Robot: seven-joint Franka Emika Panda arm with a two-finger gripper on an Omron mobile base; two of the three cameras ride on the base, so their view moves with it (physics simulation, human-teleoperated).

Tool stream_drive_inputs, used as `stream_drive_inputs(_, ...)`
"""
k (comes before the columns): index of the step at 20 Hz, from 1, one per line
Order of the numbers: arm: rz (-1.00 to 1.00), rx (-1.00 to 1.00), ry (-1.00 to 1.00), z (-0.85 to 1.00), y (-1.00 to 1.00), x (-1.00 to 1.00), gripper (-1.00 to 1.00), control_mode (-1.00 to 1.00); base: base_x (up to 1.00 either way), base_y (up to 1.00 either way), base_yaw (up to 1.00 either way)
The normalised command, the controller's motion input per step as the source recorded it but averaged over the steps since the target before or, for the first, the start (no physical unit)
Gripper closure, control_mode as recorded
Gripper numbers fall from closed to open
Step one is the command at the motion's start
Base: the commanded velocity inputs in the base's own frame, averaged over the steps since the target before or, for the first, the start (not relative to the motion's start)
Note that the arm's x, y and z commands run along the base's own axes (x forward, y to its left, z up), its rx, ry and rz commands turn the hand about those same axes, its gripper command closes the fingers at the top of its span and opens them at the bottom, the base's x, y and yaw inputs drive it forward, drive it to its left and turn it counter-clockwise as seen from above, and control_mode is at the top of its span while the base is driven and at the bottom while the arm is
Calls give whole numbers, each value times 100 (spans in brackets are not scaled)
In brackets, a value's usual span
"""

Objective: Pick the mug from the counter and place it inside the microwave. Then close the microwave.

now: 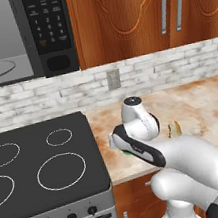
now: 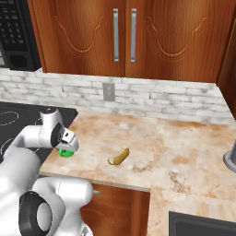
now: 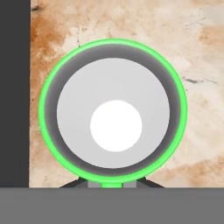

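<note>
- Left base view: my gripper (image 1: pixel 124 150) points down at the counter (image 1: pixel 196 103), beside the stove (image 1: pixel 39 164); a green sliver of mug (image 1: pixel 126 152) shows under it. The microwave (image 1: pixel 49 30) stands open at 11 o'clock.
- Right base view: the mug (image 2: pixel 66 153) sits under the hand, near the counter's front edge; a food item (image 2: pixel 119 156) lies at its 3 o'clock.
- Hand view: I look straight into the mug (image 3: pixel 113 109); jaws pinch its handle at 6 o'clock, I judge ready to lift.

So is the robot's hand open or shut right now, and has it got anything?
Gripper: shut, its fingers pinching the handle of the green mug on the counter.
</note>
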Motion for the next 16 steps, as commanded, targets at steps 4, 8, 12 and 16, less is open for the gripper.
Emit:
stream_drive_inputs(4, 3, 0, 0, 58, -21, -62, 100, -100, 0, 0, 0)
stream_drive_inputs(8, 4, -2, 0, 50, -39, -68, 100, -100, 0, 0, 0)
stream_drive_inputs(12, 5, -2, 0, 41, -56, -61, 100, -100, 0, 0, 0)
stream_drive_inputs(16, 3, -2, 0, 45, -60, -57, 100, -100, 0, 0, 0)
